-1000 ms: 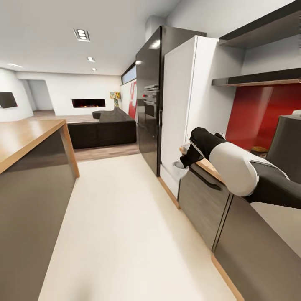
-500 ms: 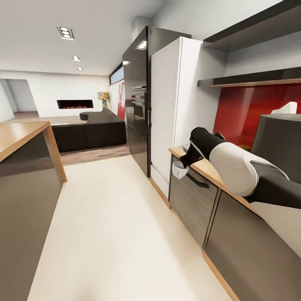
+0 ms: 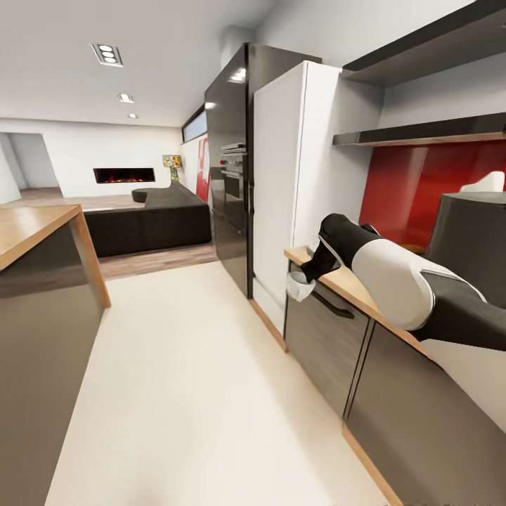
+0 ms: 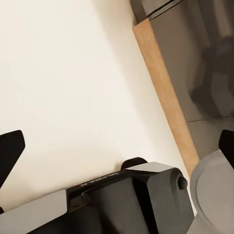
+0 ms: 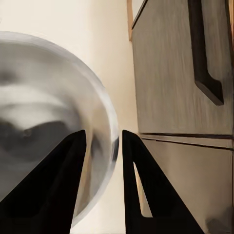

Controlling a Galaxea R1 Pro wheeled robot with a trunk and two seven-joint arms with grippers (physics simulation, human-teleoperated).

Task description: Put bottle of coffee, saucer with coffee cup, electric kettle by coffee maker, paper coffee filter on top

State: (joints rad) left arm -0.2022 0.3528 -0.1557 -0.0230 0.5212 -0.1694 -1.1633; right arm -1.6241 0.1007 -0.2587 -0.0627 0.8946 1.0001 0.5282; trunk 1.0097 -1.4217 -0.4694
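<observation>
- Since the earlier head pictures the whole view had swung toward the kitchen run, so the camera turned, not the furniture; over the last half-second it barely shifted, and the right arm kept its pose.
- At the left stood the island counter (image 3: pixel 35 228), well apart from the work, with open floor (image 3: pixel 190 379) between it and the cabinets.
- The left gripper (image 4: pixel 117 146) hung over that floor with its jaws wide and nothing between them, probably kept clear while the robot drove.
- Further right, the right gripper (image 5: pixel 102 146) pinched the rim of the coffee cup (image 3: pixel 301 285), one finger inside the wall and one outside.
- The cup hung in front of the cabinet drawer (image 3: pixel 327 337), just below the edge of the countertop (image 3: pixel 348 284), likely held low for carrying.
- At the far right a dark box-like appliance (image 3: pixel 467 235) sat on the counter; whether it was the coffee maker could not be told.
</observation>
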